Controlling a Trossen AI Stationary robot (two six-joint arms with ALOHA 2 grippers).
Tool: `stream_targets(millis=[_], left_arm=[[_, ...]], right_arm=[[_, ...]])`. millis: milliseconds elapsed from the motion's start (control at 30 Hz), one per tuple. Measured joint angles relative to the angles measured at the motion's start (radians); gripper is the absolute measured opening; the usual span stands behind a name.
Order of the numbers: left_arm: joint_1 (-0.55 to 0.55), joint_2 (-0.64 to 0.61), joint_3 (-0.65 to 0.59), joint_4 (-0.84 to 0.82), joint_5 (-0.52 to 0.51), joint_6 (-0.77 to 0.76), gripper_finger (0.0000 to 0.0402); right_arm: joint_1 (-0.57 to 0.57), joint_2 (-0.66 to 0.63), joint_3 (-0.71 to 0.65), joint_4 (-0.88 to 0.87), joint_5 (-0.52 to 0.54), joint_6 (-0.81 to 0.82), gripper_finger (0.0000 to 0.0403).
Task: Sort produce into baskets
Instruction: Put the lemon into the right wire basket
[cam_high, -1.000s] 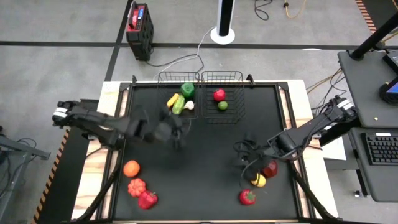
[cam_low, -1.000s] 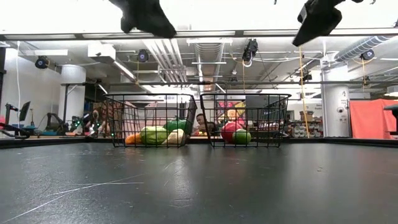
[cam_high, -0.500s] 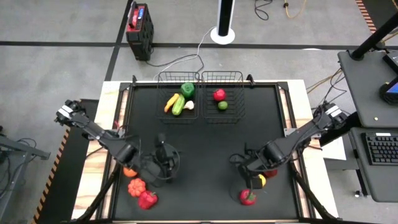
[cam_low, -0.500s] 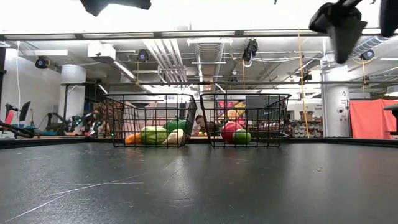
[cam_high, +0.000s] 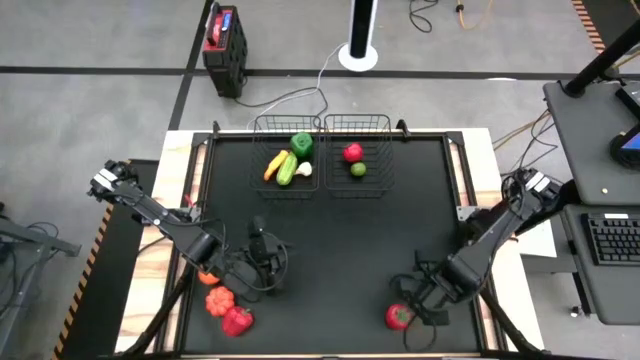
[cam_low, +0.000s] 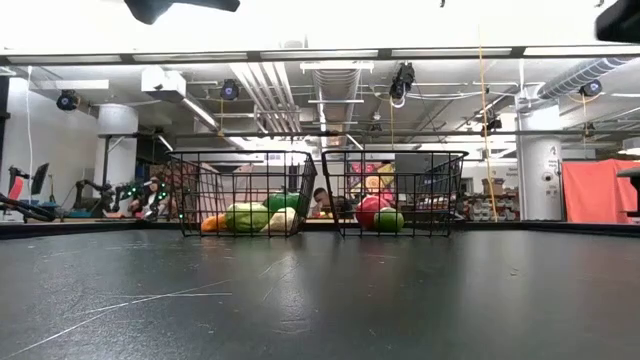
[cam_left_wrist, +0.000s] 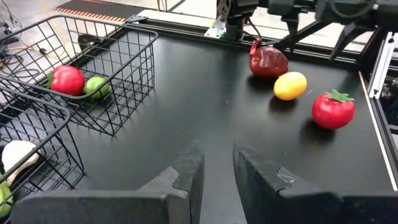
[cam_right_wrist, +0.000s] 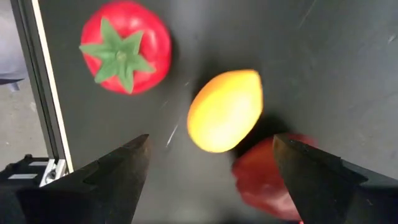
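Note:
My right gripper (cam_high: 425, 298) stands open near the table's near right corner, pointing down. Between its fingers, below them, lie a yellow lemon (cam_right_wrist: 225, 111) and part of a dark red pepper (cam_right_wrist: 267, 177); neither is touched. A red tomato (cam_right_wrist: 124, 46) lies beside them on the mat. My left gripper (cam_high: 268, 262) hovers near the near left, its fingers a narrow gap apart with nothing between them. Both black wire baskets stand at the far edge: the left basket (cam_high: 288, 120) holds green, yellow and white pieces, the right basket (cam_high: 358, 118) a red apple (cam_left_wrist: 67, 79) and a lime (cam_left_wrist: 96, 87).
Beside my left arm at the near left lie an orange (cam_high: 208, 277), partly under the arm, a ribbed orange-red piece (cam_high: 220, 300) and a red pepper (cam_high: 238, 321). The black mat between the two arms is bare. A raised frame runs along the table's sides.
My left gripper has swung from the middle of the table toward the near left pile, then kept still. My right gripper has gone toward the near edge, tipping until it points down over the lemon. Neither gripper's gap has changed.

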Motion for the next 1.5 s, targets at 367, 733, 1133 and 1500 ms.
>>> stream_targets(millis=[367, 733, 1133, 1500], left_arm=[[0.0, 0.0, 0.0, 0.0, -0.049, -0.004, 0.0068], [0.0, 0.0, 0.0, 0.001, -0.05, -0.008, 0.0068], [0.001, 0.0, 0.0, 0.001, -0.081, -0.008, 0.0068], [0.001, 0.0, 0.0, 0.001, -0.101, -0.006, 0.0068]], right_arm=[[0.046, 0.063, -0.021, 0.014, 0.035, 0.074, 0.0327], [0.044, 0.048, -0.169, 0.147, 0.043, 0.06, 0.0327], [0.023, 0.048, -0.27, 0.236, 0.06, 0.036, 0.0327], [0.011, 0.048, -0.291, 0.272, 0.069, 0.028, 0.0312]])
